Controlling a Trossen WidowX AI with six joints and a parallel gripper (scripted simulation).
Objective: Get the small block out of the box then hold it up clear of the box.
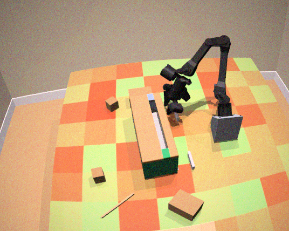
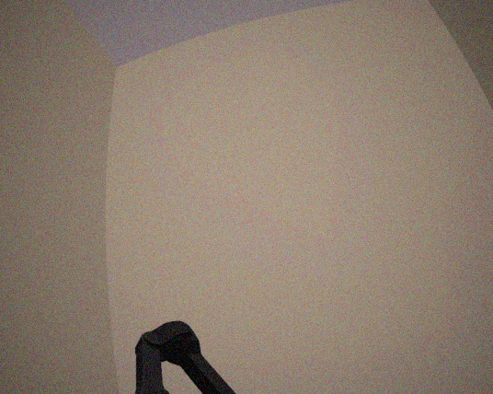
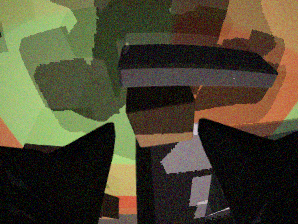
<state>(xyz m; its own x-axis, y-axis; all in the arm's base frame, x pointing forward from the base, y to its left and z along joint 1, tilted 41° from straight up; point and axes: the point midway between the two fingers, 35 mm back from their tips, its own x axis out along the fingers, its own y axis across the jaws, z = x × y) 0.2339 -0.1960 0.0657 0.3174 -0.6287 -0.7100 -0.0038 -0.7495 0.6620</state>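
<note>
Only top cam shows box (image 1: 152,129); ext. just arm elbow (image 2: 170,342); pincer (image 1: 176,116) open, empty.

the arm (image 1: 220,67) was matte black, built of slim tubular links with bulky rounded joints, rising from a grey boxy base (image 1: 226,127); its end effector (image 1: 177,114) was equally dark.

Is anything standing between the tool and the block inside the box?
Yes, the box itself. The open tool hangs low outside it, beside its long side, so that wall separates the tool from the shelf. The block cannot be made out in these views.
</note>
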